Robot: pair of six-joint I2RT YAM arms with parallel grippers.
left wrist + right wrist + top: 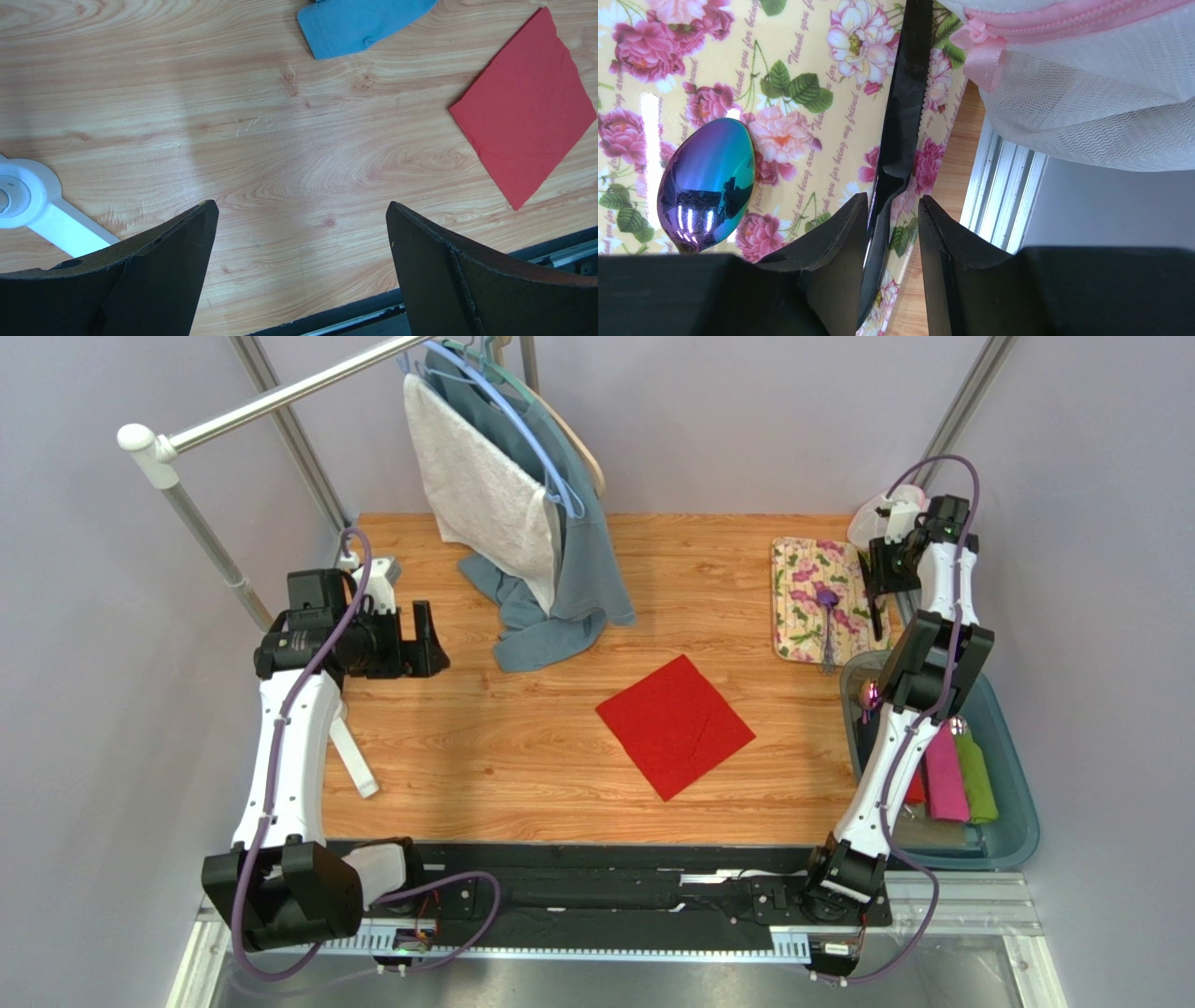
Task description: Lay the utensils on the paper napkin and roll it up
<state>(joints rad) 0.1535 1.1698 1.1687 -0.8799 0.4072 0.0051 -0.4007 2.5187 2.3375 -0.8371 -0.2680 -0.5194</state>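
The red paper napkin (675, 725) lies flat and unfolded on the wooden table, turned like a diamond. It also shows in the left wrist view (526, 112), far right of the fingers. My left gripper (428, 637) (300, 210) is open and empty above bare wood at the left. My right gripper (877, 577) (893, 203) is at the floral tray (802, 602) (808, 42), its jaws narrowly apart astride a dark knife (906, 105); the knife rests against the left finger, with a gap to the right one. An iridescent spoon (706, 182) lies on the tray to the left.
A teal bin (1013, 805) at the right holds pink and green rolls. Blue and grey towels (561, 546) hang from a rack over the table's back. The rack's white foot (351, 756) (35, 203) lies near my left arm. A white mesh bag (1088, 84) sits beyond the tray.
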